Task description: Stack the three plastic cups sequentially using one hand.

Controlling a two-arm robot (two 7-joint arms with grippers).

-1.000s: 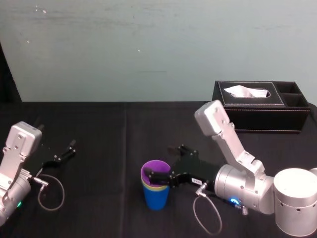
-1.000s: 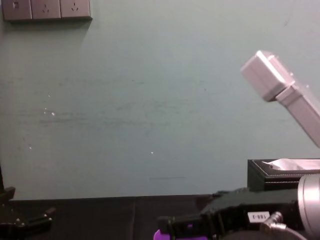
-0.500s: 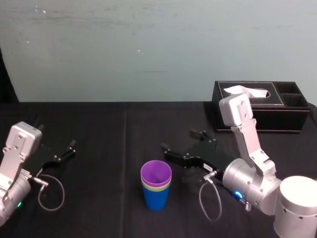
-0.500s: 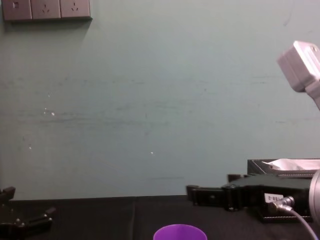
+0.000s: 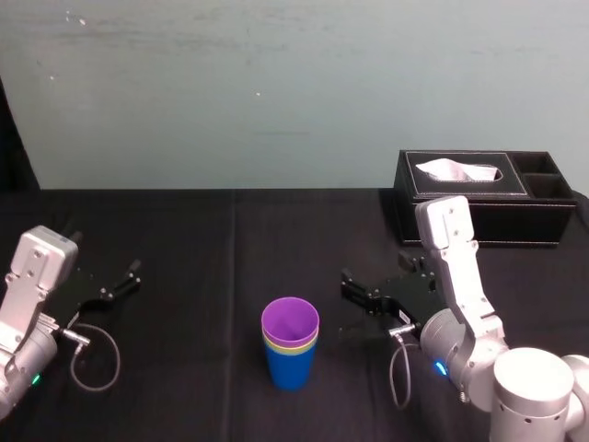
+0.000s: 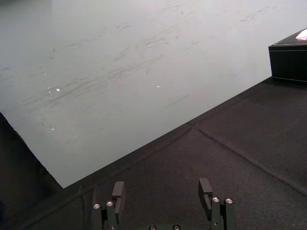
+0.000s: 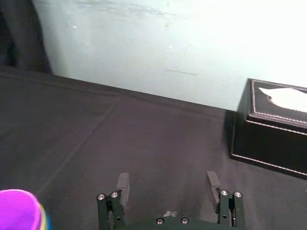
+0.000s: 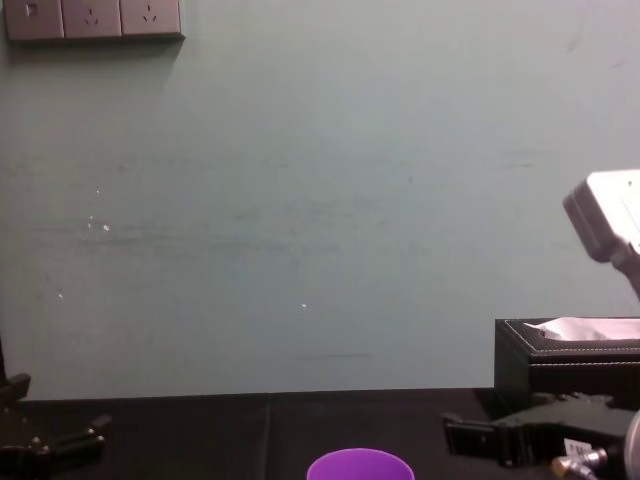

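Nesting well left of the tissue box (image 5: 480, 219), the cups (image 5: 291, 354) look fully stacked; the right gripper (image 7: 167, 178), spread empty between them and it, need only park; the left gripper (image 6: 161, 186) idles, likewise spread, farther left

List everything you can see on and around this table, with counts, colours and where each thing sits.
Smooth tapered plastic cups: three, nested upright at table centre; purple cup innermost, yellow-green cup middle, blue cup outermost.
Rectangular tissue box: one, black, back right, white tissue showing.
Tablecloth: one, black, covering the table.
Wall sockets: three, grey, upper left of the wall.
Left gripper: one, black, open, parked at table's left.
Right gripper: one, black, open, right of the stack, not touching.
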